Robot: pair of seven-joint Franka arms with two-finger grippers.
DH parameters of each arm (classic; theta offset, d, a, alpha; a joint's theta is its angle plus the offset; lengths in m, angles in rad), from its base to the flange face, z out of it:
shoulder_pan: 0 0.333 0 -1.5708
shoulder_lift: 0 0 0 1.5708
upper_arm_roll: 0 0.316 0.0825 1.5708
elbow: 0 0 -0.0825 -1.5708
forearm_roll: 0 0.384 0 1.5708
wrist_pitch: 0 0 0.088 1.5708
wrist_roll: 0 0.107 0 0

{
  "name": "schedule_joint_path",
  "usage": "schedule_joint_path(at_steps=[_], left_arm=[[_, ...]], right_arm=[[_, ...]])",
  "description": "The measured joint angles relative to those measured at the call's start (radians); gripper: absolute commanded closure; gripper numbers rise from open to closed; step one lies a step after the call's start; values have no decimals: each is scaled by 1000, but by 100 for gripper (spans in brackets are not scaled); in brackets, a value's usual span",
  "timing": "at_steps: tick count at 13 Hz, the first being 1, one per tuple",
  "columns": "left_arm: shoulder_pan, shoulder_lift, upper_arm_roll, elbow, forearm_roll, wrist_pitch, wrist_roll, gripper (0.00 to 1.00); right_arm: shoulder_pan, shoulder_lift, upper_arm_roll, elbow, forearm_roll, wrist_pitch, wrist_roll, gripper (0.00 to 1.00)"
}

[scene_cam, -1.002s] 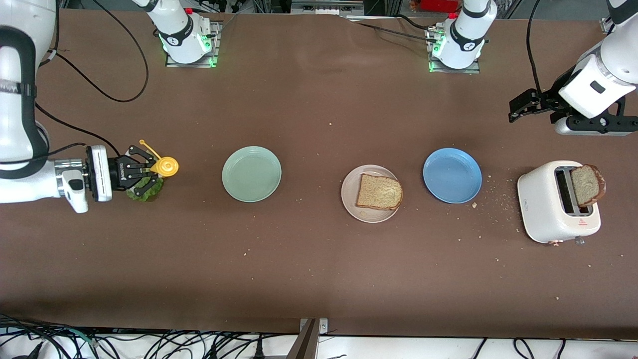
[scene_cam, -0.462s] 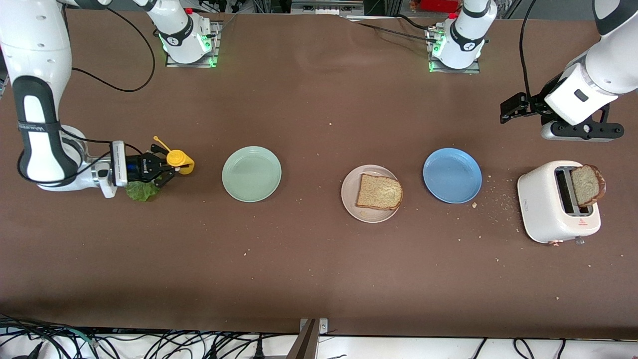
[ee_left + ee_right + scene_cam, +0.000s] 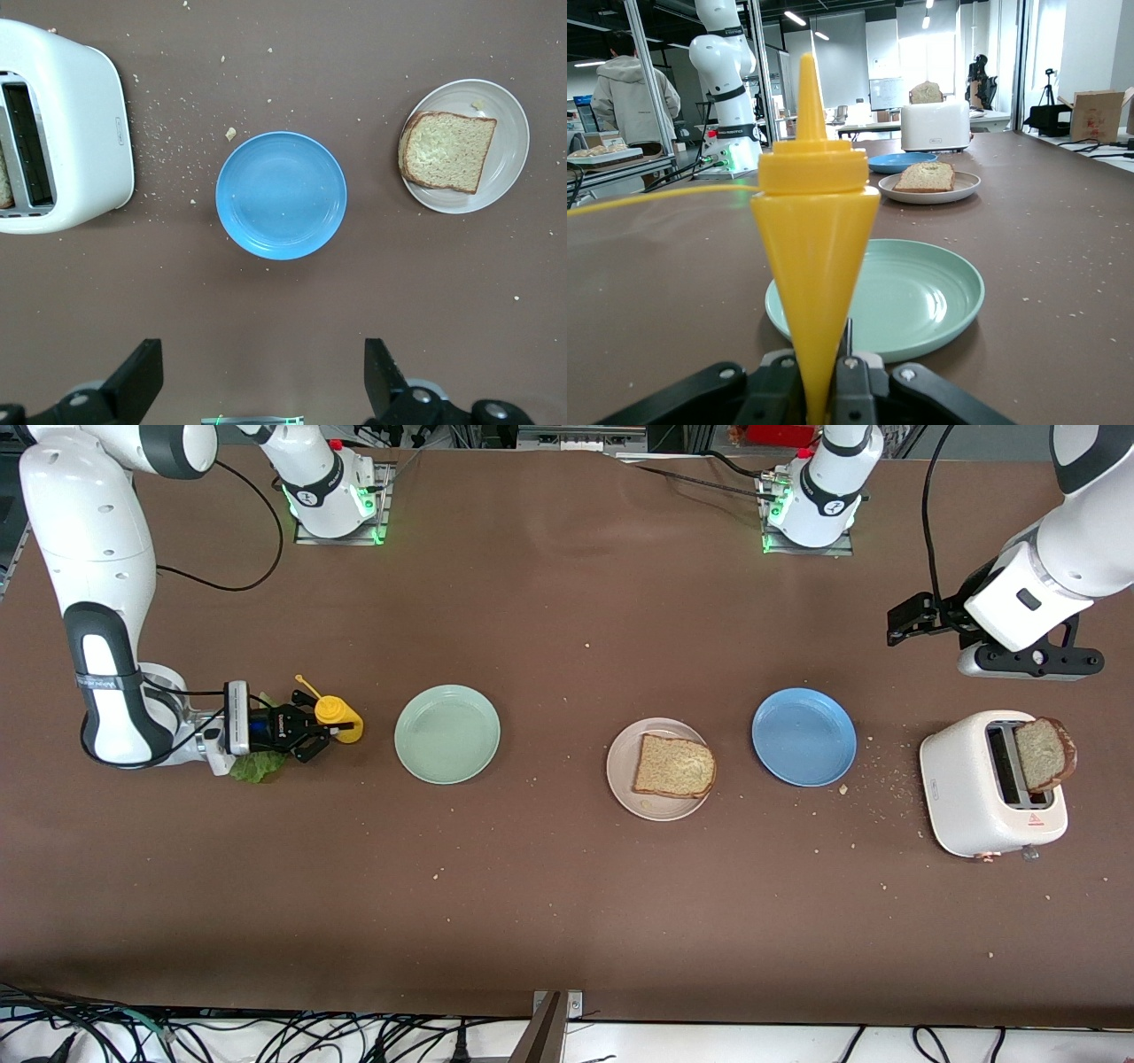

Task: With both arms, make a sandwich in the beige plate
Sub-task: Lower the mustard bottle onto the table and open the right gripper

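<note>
Right gripper (image 3: 312,733) low, jaws clamping yellow bottle (image 3: 337,718); left gripper (image 3: 908,622) aloft, jaws wide.

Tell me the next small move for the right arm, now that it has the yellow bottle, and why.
Probably lower the yellow squeeze bottle, gripped in the right gripper, to the table left of the mint-green plate and let go. The bottle is already close to the table, so setting it down seems the likely next step. The left gripper hangs open above the table near the toaster, clear of that path.
</note>
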Motion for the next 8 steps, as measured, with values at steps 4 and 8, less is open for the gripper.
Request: schedule_joint_path(at_steps=[4, 8], left_arm=[[0, 0, 0, 0, 0, 0, 0, 0], [0, 0, 0, 0, 0, 0, 0, 0]], right_arm=[[-5, 51, 0, 19, 33, -13, -30, 59], [-9, 57, 0, 27, 34, -24, -30, 0]])
